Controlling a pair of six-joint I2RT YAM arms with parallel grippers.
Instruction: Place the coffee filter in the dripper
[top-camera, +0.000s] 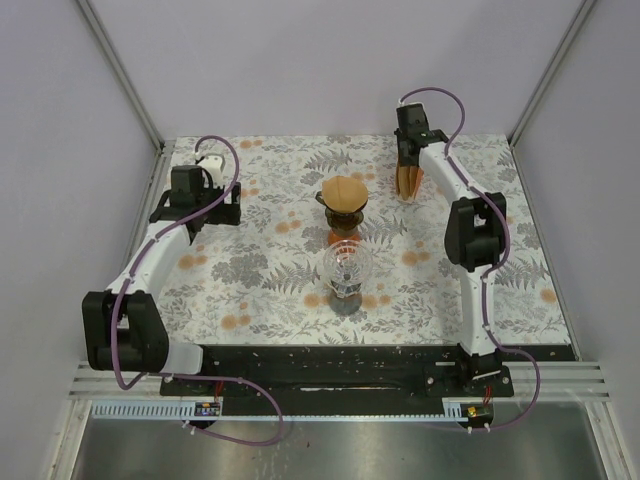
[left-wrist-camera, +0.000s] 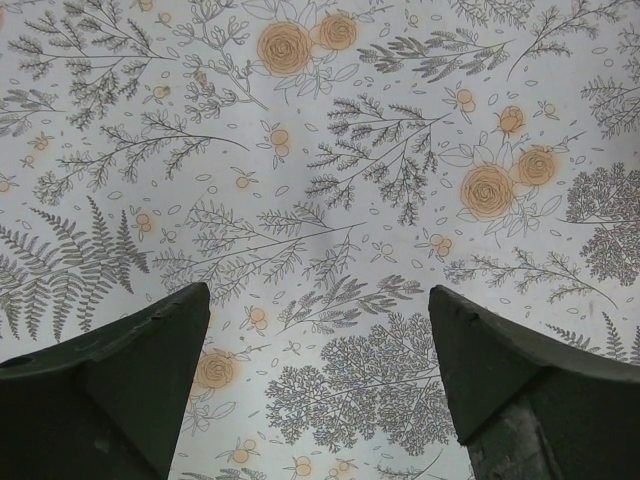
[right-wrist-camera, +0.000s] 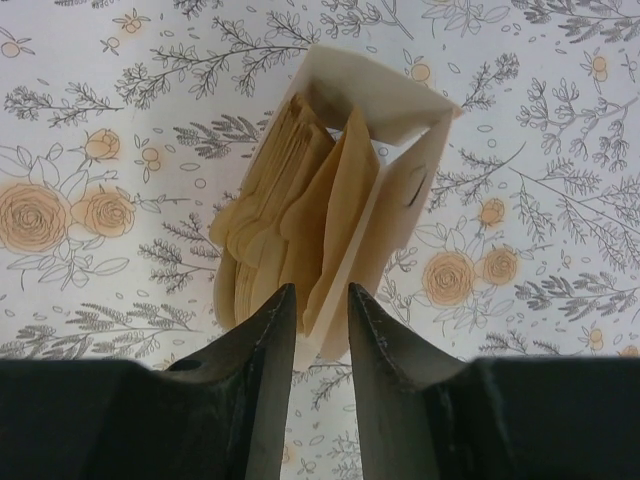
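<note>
We noted the right gripper (right-wrist-camera: 322, 300) at the far right of the tabletop (top-camera: 250, 262), reaching into a cream paper holder (right-wrist-camera: 395, 110) that kept a stack of tan filters (right-wrist-camera: 270, 220) standing on edge, likely so one could be peeled off singly. The fingers were a narrow gap apart with the lower edge of one coffee filter (right-wrist-camera: 345, 225) between them; we couldn't tell if the pinch was tight or just straddling. The dripper (top-camera: 343, 197) sat mid-table, well apart from the holder, with a glass jug (top-camera: 347, 268) just in front. Its top looked tan, and we couldn't tell if that was paper inside. The left gripper (left-wrist-camera: 318, 292) hung over bare tabletop on the left, fingers wide apart, holding nothing, probably parked clear of the work.
</note>
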